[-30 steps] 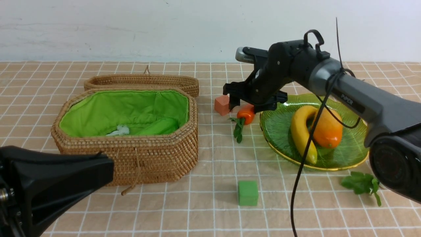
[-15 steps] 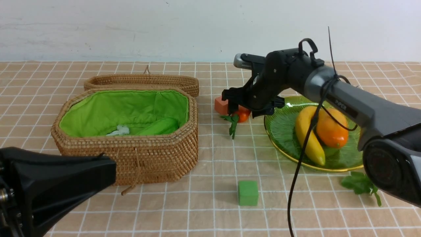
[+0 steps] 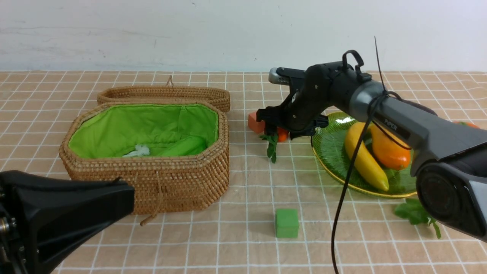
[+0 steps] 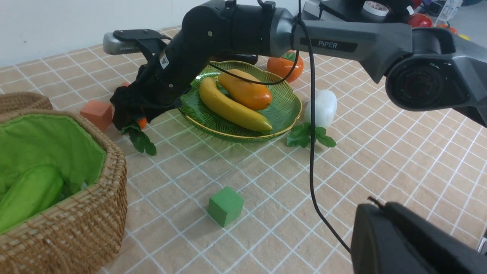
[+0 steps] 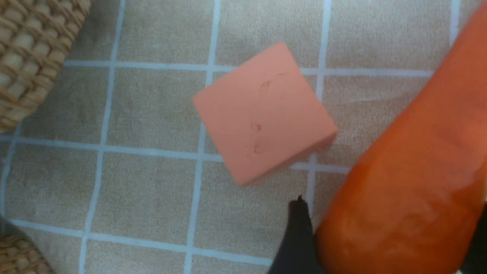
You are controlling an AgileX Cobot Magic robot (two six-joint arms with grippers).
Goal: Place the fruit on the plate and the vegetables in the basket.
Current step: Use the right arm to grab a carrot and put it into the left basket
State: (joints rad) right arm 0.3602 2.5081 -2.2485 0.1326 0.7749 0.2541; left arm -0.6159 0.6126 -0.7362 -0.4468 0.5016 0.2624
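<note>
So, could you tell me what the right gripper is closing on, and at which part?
The right gripper is closing on the carrot at its orange body; the leaves lie free.

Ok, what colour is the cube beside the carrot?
Orange-pink; the cube shows best in the right wrist view, beside the carrot.

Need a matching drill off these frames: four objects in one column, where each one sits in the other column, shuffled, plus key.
Column A
1. banana
2. green gourd
3. carrot
4. green cube

Column B
a. on the tablecloth, apart from the other things
b. between the fingers of the right end effector
c. on the green plate
d. inside the basket

Pairs: 1-c, 2-d, 3-b, 4-a
</note>
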